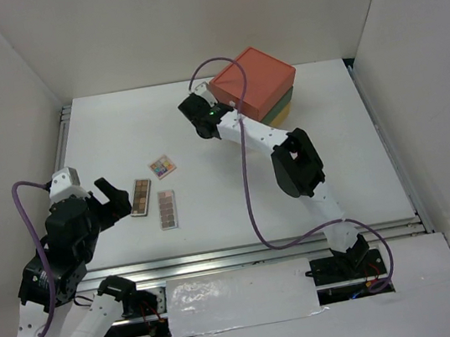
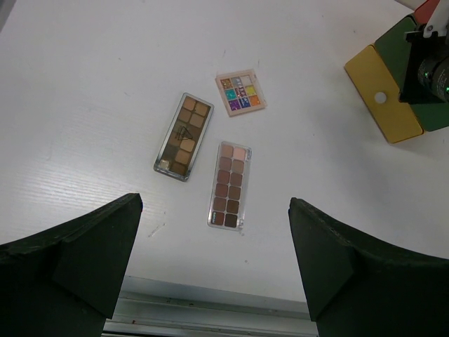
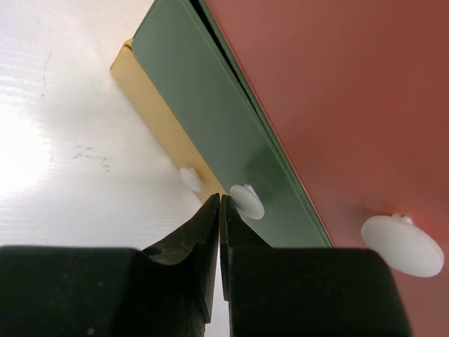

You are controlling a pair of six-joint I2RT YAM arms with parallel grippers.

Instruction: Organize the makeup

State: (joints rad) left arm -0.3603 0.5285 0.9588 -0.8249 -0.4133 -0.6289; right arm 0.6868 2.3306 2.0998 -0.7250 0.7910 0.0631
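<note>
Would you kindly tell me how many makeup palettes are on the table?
3: an olive-brown palette, a pinkish-brown palette beside it, a square multicolour palette beyond them; the drawer box may hide more.

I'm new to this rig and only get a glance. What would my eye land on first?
The bright drawer box, orange over green over yellow, at the far edge, with the right tool shut by its white knobs. Then, left of centre, a tan palette, a brown palette and a small multicolour palette lie before the open left tool.
</note>
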